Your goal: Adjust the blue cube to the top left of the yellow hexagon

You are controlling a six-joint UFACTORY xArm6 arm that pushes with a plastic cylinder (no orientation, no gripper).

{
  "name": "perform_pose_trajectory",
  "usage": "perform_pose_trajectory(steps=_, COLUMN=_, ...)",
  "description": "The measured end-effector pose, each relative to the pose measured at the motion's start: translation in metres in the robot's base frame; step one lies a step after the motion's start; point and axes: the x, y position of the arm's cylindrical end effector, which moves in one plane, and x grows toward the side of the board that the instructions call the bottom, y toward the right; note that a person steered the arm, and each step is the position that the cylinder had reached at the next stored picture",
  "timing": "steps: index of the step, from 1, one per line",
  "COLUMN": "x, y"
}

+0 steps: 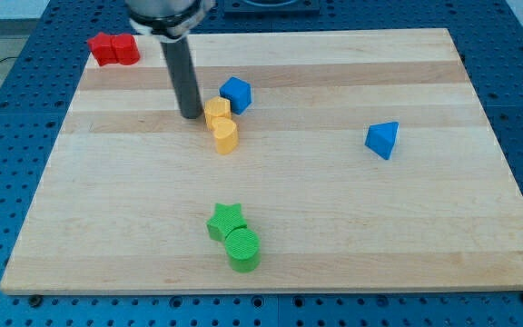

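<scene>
The blue cube sits on the wooden desk just to the upper right of the yellow hexagon, close enough that the two look to be touching or nearly so. A second yellow block, heart-shaped, lies directly below the hexagon and against it. The arm has no pincer, so there is no open or closed state to report; it ends in a dark rod whose tip rests on the desk just left of the hexagon, on the opposite side from the cube.

The cube needs to end up at the hexagon's upper left, so the job appears to be barely begun. From where the tip stands, pushing right would only shove the hexagon into the cube. A sound approach would be to take the tip around above the hexagon, clear of both blocks, to the cube's right side, then push it leftward along a line that passes above the hexagon. The push should go through the middle of the cube's face; an off-centre contact would likely spin it or let it slip aside. A short, slow stroke seems wise, since the hexagon and the heart beneath it could easily be dragged along.

Far from the hexagon, the red blocks, the blue triangular block, the green star and the green cylinder are out of the way.
</scene>
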Motion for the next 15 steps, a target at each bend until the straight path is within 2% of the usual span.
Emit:
perform_pose_trajectory(steps=1, x=0.000, y=0.023)
perform_pose_trajectory(steps=2, x=-0.012, y=0.003)
perform_pose_trajectory(steps=3, x=-0.047, y=-0.037)
perform_pose_trajectory(steps=4, x=-0.088, y=-0.028)
perform_pose_trajectory(steps=5, x=-0.098, y=0.042)
perform_pose_trajectory(steps=6, x=-0.098, y=0.079)
perform_pose_trajectory(steps=9, x=-0.069, y=0.071)
perform_pose_trajectory(steps=15, x=-0.058, y=0.025)
